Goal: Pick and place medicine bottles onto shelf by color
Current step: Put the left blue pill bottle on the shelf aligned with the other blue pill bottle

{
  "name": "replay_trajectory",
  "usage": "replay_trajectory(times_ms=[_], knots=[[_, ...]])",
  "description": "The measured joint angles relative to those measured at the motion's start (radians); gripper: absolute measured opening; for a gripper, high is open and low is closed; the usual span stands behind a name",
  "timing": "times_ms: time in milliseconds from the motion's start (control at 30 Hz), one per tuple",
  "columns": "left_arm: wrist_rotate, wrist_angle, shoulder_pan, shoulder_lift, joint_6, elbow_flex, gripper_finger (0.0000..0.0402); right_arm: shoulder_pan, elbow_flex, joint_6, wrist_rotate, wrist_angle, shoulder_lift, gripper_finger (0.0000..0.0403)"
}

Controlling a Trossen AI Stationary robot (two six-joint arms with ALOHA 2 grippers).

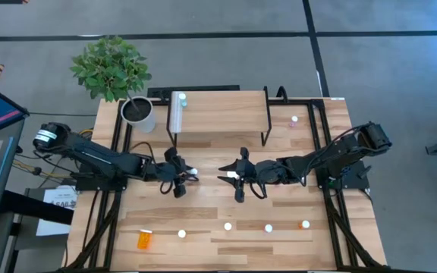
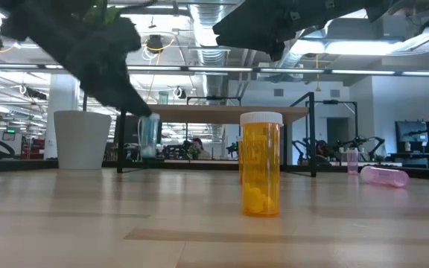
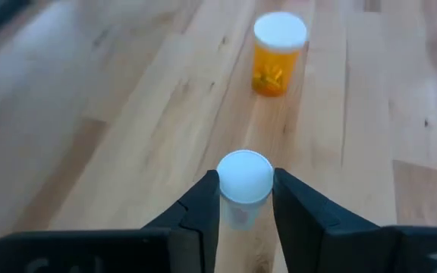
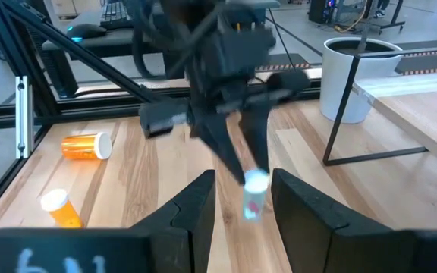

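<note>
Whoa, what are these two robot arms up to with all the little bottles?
They are sorting medicine bottles onto the shelf. The left hand grips a small white-capped bottle above the table's middle, and the right hand faces it close by, open and empty. One bottle stands on the shelf. Others wait along the near edge, including an upright orange one and an orange one on its side.

The left arm is reaching in from nine o'clock across the worktop toward its centre, its left gripper [image 1: 182, 179] hanging low, jaws closing around a small white-capped bottle [image 3: 244, 182]. The right arm is stretching in from three o'clock, elbow bent near the worktop's edge, its right gripper [image 1: 232, 176] pointing toward nine o'clock at the left one, the two nearly facing each other, with its jaws standing apart and gripping nothing.
</note>
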Motion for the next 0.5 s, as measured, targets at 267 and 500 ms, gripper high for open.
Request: replay_trajectory(times_ms=[267,500], knots=[[-0.196,-0.361,0.016,-0.135,-0.016,0.215,0.0086,0.0,0.0,0.005,0.0,0.012,0.0,0.0155],[-0.234,-0.452,0.107,-0.211,0.039,0.369,0.0087,0.0,0.0,0.008,0.0,0.031,-0.001,0.0155]])
